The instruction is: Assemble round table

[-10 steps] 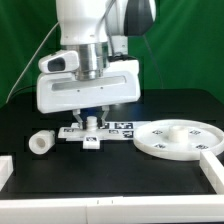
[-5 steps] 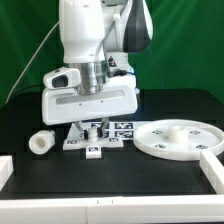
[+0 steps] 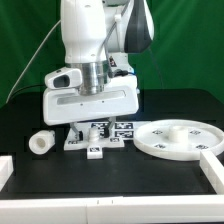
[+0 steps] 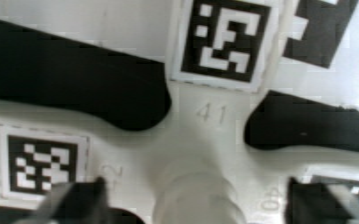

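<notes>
The white cross-shaped base (image 3: pixel 93 149) lies on the black table directly under my gripper (image 3: pixel 92 130). In the wrist view the base (image 4: pixel 202 110) fills the picture, with tags on its arms. My gripper (image 4: pixel 208 205) is low over it, and the dark fingers (image 4: pixel 78 205) stand either side of its raised middle part with gaps showing, so it is open. The short cylindrical leg (image 3: pixel 41 143) lies on its side at the exterior view's left. The large rimmed round disc (image 3: pixel 180 138) lies flat at the exterior view's right.
The marker board (image 3: pixel 126 127) lies just behind the base, partly hidden by the gripper body. White corner pieces stand at the table's front left (image 3: pixel 5 168) and front right (image 3: pixel 213 168). A green curtain hangs behind.
The gripper has come down with the cross-shaped base and let it go, and its fingers show in the exterior view. The base looks slightly shifted. The gripper has also shifted sideways and opened wider.
</notes>
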